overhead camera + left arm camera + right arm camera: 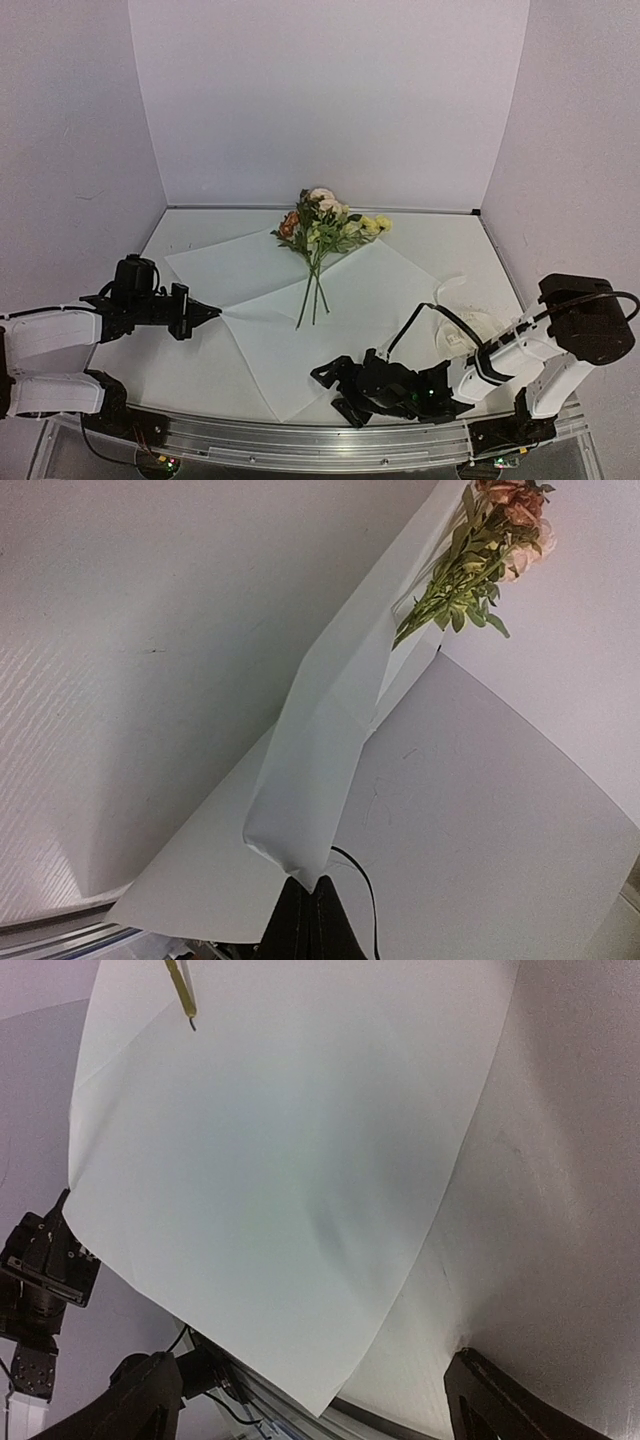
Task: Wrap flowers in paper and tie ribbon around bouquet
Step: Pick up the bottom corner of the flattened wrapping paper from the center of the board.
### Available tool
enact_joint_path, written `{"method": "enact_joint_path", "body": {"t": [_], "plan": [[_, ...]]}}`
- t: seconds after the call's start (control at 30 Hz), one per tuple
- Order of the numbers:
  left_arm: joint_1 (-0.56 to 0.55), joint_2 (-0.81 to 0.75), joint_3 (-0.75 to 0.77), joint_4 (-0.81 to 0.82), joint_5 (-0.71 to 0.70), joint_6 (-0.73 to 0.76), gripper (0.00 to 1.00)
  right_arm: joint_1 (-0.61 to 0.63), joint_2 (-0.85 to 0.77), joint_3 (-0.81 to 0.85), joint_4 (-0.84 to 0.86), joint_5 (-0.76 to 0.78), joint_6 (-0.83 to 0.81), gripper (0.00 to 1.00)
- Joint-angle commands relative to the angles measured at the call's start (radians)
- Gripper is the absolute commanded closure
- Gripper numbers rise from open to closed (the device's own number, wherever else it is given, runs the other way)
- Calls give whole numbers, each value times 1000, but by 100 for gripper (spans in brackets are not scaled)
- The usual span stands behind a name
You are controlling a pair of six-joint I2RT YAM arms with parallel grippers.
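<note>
A small bunch of yellow, cream-pink and orange flowers point(325, 222) with green leaves and thin green stems lies on the far half of a large, thin, creased white sheet of paper point(370, 300). The blooms point toward the back wall and the stems toward the near edge. The paper is spread like a diamond on the pale table point(190, 370).

The flowers look light and floppy, and the blooms would likely crush easily. The stems, gathered through the paper, seem the safer place to hold. The paper looks very light and limp, easy to crease or tear, and would probably slide on the table. Its corners and edges are the places to take it, lifted gently so the bunch does not roll off.

The left gripper point(212, 312), its black fingers pressed together, pinches the sheet's left corner. Its wrist view shows that corner raised into a folded flap running toward the flowers. The right gripper point(335, 390) sits low at the near right edge of the sheet with its jaws spread wide, holding nothing; whether it touches the paper cannot be told.

To the right, off the paper, lies a loosely coiled cream-white ribbon point(478, 325), soft and slippery-looking, with no gripper near it
</note>
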Motion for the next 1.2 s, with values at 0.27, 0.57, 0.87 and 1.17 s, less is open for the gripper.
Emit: {"method": "enact_joint_path", "body": {"t": [0.27, 0.57, 0.87, 1.17], "plan": [[11, -2, -17, -3, 25, -17, 100, 6, 57, 14, 36, 64, 3, 9], [26, 84, 117, -63, 79, -78, 100, 6, -29, 48, -123, 73, -49, 9], [35, 105, 160, -149, 80, -143, 100, 38, -95, 574, -981, 245, -637, 5], [37, 111, 161, -162, 83, -133, 100, 177, 224, 1051, -1311, 281, -1168, 5]]}}
